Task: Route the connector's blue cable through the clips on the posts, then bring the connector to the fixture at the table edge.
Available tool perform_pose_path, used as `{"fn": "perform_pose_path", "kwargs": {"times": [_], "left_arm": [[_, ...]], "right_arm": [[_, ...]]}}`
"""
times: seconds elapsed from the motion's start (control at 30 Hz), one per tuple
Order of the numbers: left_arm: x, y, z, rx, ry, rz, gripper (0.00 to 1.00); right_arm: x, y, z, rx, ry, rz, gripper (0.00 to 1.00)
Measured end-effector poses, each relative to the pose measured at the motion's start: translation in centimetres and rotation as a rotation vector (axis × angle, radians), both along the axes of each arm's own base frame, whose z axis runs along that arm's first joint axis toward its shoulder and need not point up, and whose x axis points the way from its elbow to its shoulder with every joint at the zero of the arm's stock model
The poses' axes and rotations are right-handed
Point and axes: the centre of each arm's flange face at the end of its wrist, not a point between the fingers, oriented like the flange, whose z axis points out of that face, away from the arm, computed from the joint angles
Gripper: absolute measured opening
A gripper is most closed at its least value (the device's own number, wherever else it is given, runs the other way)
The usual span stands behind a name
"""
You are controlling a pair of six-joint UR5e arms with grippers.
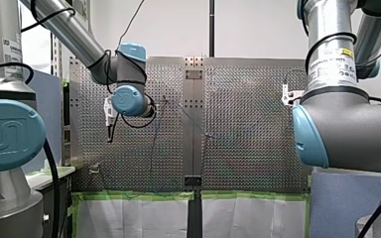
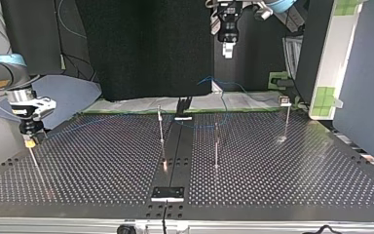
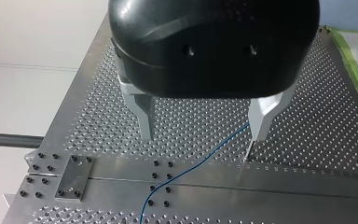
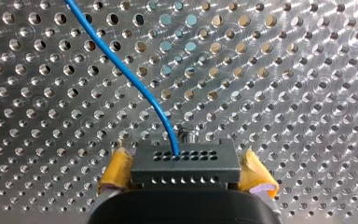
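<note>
My right gripper, at the top view's left, clamps the black connector trailing its blue cable; my left gripper gapes wide, empty.

Silver tubes are used for my left arm and my right arm, and the joints are closed with light blue caps. Black cables are looped along them. A white-and-yellow label is stuck on my right arm. A rounded black housing is seen on my left gripper; yellow pads are fitted on my right gripper.
</note>
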Motion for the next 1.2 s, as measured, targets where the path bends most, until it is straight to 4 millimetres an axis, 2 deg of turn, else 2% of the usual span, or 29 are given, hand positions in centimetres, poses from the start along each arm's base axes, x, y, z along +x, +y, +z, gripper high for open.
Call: {"fn": "perform_pose_path", "kwargs": {"times": [1.2], "left_arm": [[-0.17, 0.05, -0.03, 0.002, 0.002, 0.009, 1.00]], "right_arm": [[0.03, -0.14, 0.10, -0.008, -0.002, -0.025, 1.00]]}}
